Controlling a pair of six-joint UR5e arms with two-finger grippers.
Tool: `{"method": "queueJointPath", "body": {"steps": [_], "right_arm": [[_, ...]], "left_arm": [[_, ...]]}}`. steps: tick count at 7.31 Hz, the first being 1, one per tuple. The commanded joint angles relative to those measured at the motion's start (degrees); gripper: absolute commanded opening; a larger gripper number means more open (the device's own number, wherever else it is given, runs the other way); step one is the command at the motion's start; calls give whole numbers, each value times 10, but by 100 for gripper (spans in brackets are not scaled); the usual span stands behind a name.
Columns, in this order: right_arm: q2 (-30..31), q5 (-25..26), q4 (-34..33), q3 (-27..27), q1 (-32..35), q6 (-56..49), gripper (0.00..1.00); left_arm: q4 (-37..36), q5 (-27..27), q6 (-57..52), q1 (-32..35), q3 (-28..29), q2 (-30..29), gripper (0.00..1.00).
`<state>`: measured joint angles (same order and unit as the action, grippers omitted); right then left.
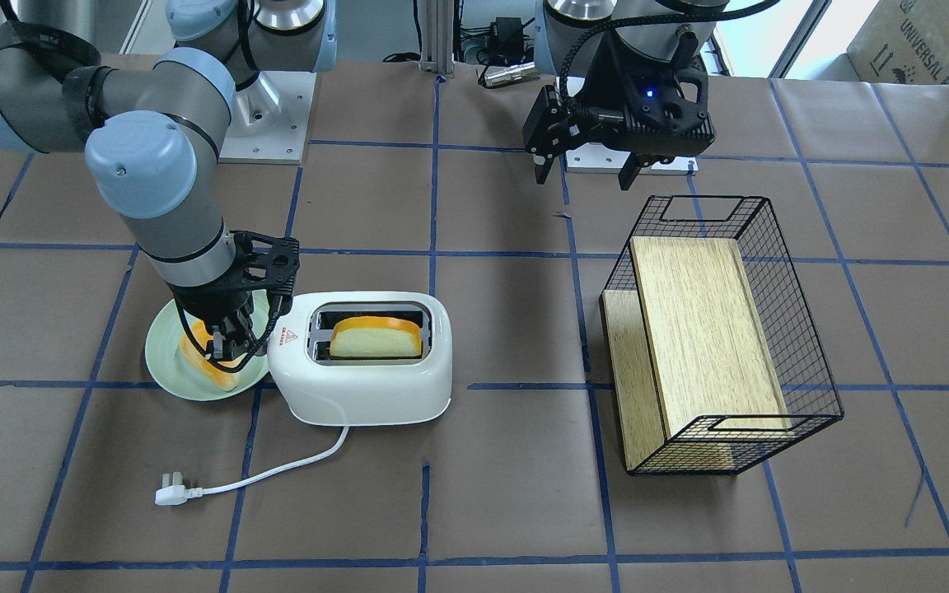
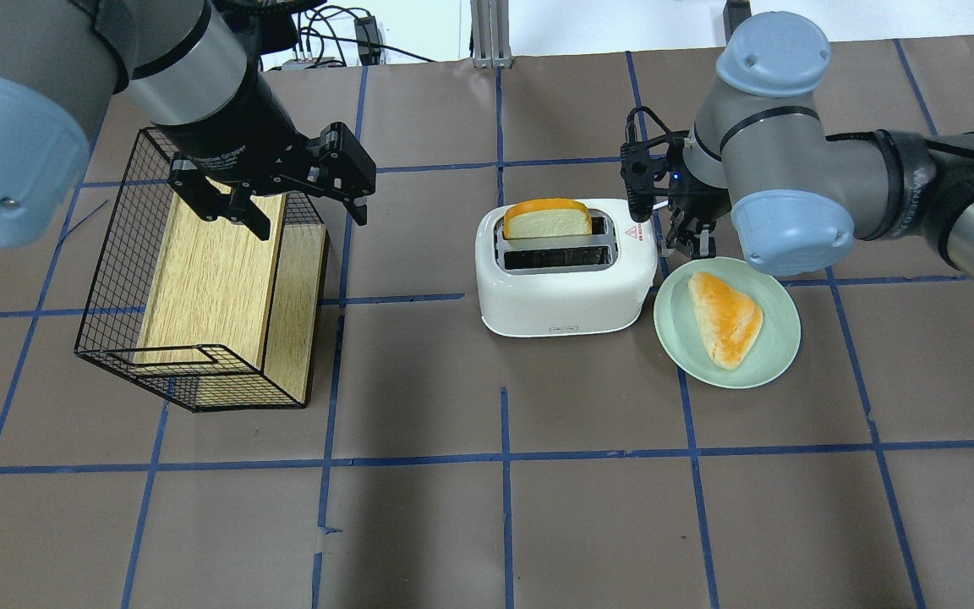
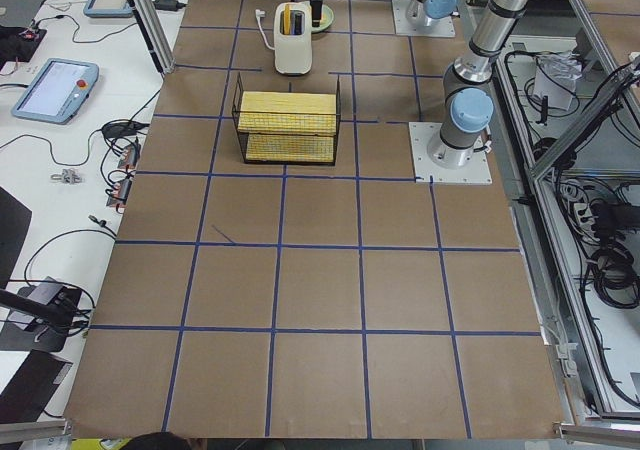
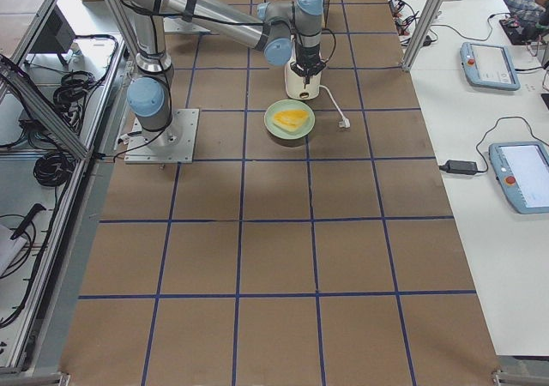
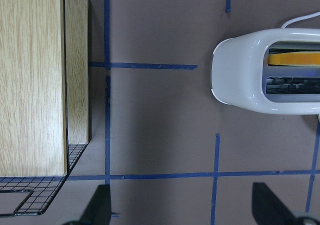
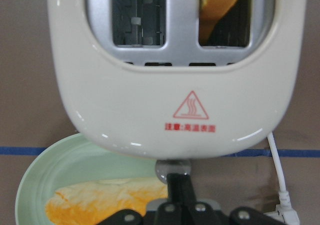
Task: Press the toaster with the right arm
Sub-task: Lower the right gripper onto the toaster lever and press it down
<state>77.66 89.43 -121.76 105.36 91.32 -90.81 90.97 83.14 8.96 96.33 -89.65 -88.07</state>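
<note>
The white two-slot toaster (image 1: 359,391) (image 2: 563,296) stands on the table with a slice of bread (image 1: 376,338) upright in one slot. The other slot is empty. My right gripper (image 1: 223,350) (image 2: 694,247) is shut and sits at the toaster's end beside the red triangle mark. In the right wrist view its closed fingertips (image 6: 176,179) touch the grey lever (image 6: 172,167) below the toaster (image 6: 170,85). My left gripper (image 1: 586,177) (image 2: 311,222) is open and empty, held above the wire basket's edge.
A pale green plate (image 2: 762,372) (image 1: 163,375) with a bread slice (image 2: 728,317) lies right under my right gripper. The toaster's white cord ends in a plug (image 1: 170,494) on the table. A black wire basket (image 2: 115,279) (image 1: 804,362) holds two wooden boards (image 1: 705,329).
</note>
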Motion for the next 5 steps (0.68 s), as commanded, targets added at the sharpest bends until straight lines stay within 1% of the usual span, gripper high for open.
{"method": "queueJointPath", "body": {"steps": [1,2,5], "right_arm": [[-16,-2,-3,1,0,3,7],[-23,0,-16,1,0,4,7],[-36,0,-24,1,0,3,8]], "left_arm": [[0,0,0,0,0,0,100],[0,0,0,0,0,0,100],[0,0,0,0,0,0,100]]}}
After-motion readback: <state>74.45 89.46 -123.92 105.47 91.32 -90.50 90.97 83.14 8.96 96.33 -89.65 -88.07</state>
